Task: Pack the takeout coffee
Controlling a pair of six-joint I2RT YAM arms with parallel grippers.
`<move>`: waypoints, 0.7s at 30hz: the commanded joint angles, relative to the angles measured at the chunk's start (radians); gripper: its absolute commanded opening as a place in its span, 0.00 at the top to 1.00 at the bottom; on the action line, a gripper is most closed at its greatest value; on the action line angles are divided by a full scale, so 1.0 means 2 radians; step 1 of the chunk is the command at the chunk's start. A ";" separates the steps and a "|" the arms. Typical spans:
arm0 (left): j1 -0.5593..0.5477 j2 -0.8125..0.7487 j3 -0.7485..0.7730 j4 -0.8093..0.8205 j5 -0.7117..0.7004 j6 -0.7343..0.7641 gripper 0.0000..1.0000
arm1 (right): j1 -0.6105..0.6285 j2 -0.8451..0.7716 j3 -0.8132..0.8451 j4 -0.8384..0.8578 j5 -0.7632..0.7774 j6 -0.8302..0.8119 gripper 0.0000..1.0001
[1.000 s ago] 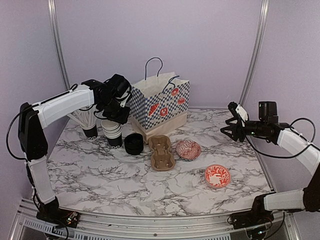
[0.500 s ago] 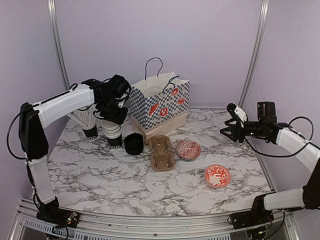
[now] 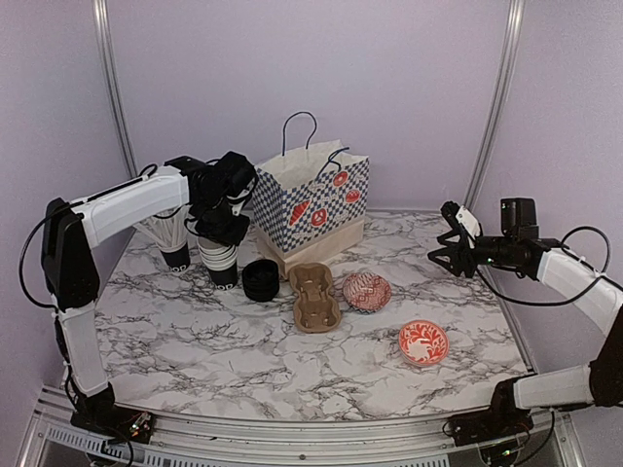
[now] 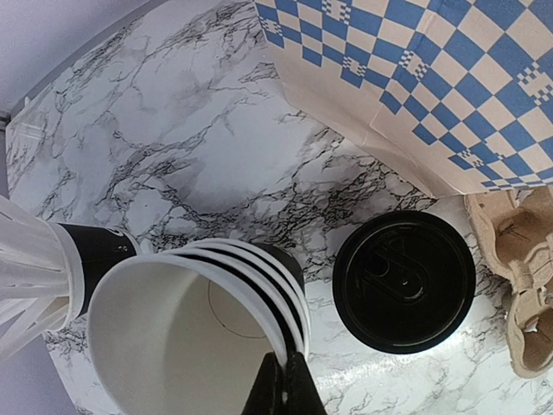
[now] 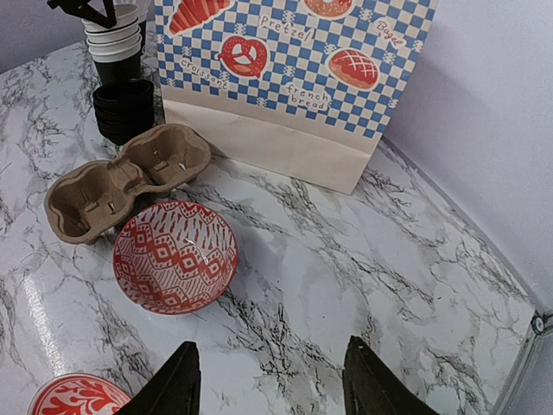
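A stack of black paper cups (image 3: 220, 259) with white insides stands at the back left; it also shows in the left wrist view (image 4: 186, 333). My left gripper (image 3: 223, 220) is shut on the rim of the top cup, one finger inside and one outside (image 4: 283, 386). A stack of black lids (image 3: 260, 279) sits right of the cups, seen from above in the left wrist view (image 4: 403, 281). My right gripper (image 3: 450, 245) is open and empty above the table's right side (image 5: 272, 380). The cups (image 5: 114, 43) and lids (image 5: 125, 108) show far off in the right wrist view.
A blue-checked paper bag (image 3: 311, 199) stands open at the back middle. A brown cardboard cup carrier (image 3: 313, 296) lies before it. Two red-patterned bowls (image 3: 367, 291) (image 3: 423, 341) sit to the right. A black cup of white straws (image 3: 173, 243) stands left of the cup stack.
My left gripper has shifted slightly down while pinching the top cup's rim. My right gripper has stayed almost still.
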 commanded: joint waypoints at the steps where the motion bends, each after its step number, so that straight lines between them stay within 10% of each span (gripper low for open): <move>1: 0.001 -0.007 0.027 -0.029 -0.002 0.001 1.00 | 0.004 -0.003 0.001 0.000 -0.001 -0.002 0.46; 9: -0.001 -0.012 0.067 -0.076 -0.099 0.036 1.00 | 0.004 -0.002 0.002 -0.002 -0.005 -0.002 0.46; 21: -0.070 -0.090 0.160 -0.113 -0.036 0.041 1.00 | 0.004 0.002 0.003 -0.003 -0.009 0.000 0.46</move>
